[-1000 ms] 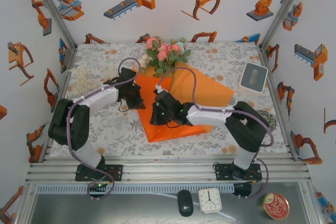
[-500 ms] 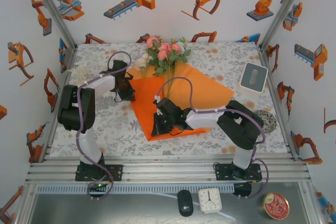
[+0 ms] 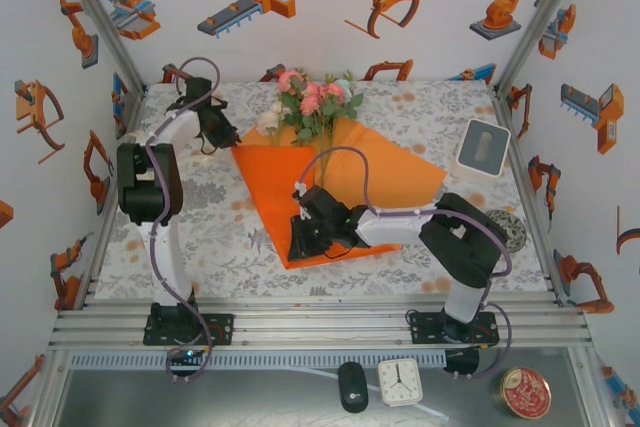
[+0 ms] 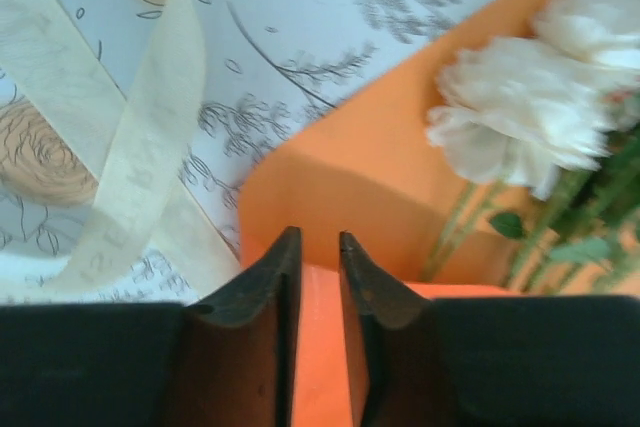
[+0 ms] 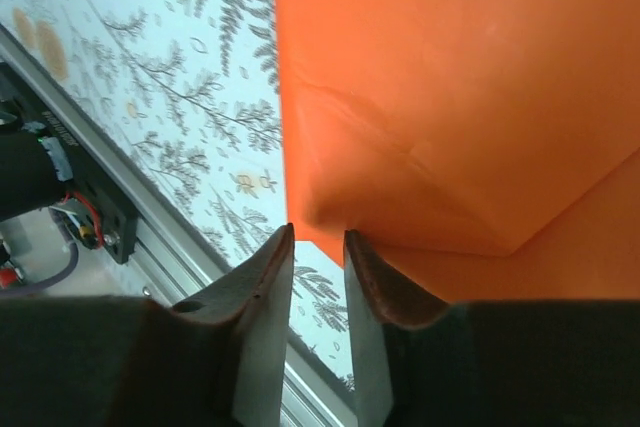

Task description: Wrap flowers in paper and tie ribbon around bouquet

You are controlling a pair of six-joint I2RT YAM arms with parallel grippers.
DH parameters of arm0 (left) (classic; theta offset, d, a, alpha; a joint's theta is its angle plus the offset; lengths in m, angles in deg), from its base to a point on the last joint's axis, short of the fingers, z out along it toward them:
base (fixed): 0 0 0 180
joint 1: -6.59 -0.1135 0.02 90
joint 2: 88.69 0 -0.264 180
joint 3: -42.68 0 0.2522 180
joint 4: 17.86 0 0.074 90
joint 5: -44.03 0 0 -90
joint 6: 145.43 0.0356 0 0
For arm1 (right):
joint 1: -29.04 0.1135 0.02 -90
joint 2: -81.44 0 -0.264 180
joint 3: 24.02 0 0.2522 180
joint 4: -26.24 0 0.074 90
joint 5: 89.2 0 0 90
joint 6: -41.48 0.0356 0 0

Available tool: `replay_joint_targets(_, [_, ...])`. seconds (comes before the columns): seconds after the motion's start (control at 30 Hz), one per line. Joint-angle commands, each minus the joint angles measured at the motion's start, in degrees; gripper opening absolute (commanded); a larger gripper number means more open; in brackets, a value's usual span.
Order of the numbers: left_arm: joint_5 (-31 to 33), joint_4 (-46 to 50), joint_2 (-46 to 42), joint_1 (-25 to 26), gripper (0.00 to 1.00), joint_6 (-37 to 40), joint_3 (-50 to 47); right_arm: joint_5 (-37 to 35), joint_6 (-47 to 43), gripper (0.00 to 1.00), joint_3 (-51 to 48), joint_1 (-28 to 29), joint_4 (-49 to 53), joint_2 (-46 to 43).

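The orange paper lies spread on the printed tablecloth, with the flowers lying on its far part, blooms at the back. My left gripper is at the paper's back-left corner. Its jaws stand slightly open, with the paper showing in the narrow gap. A white bloom lies to its right and the cream ribbon loops to its left. My right gripper is at the paper's front corner, also slightly open, with the paper's tip just at its fingertips.
A white box stands at the back right. A round patterned dish lies by the right edge. The metal front rail runs close beyond the right gripper. A clock and a red tin sit below the table's front.
The left arm has swung out to the back left, and the paper's left flap now lies flat. Both grippers' jaws have parted. The right gripper has stayed near the front corner.
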Motion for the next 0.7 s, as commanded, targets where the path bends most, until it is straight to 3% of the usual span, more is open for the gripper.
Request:
replay_joint_targets(0.0, [-4.0,-3.1,-15.3,3.5,0.34,2.6,-7.3,-2.9,-0.8,0.33,3.6,-1.5,0.7,-5.2])
replay_joint_targets(0.13, [0.5,-6.0,-30.0,10.9,0.40,5.1,-23.2,-10.8,2.6,0.46,-0.4,-6.0,2.3,-13.3])
replay_joint_targets(0.23, [4.5,-2.8,-37.4,17.3,0.39,6.6,-32.2,-17.2,2.5,0.65,-5.6,-9.9,8.8,-22.2])
replay_joint_targets(0.33, [4.1,-0.9,-42.4,22.9,0.39,5.7,-38.7,-19.3,0.7,0.85,-11.8,-13.0,17.8,-32.3])
replay_joint_targets(0.5, [2.0,-2.1,-42.1,31.7,0.39,1.2,-42.4,-20.0,4.4,0.90,-21.6,-16.3,29.3,-46.9])
replay_joint_targets(0.67, [4.0,-3.4,-34.7,37.6,0.39,1.2,-39.9,-21.0,11.1,0.93,-29.0,-18.4,30.5,-53.7])
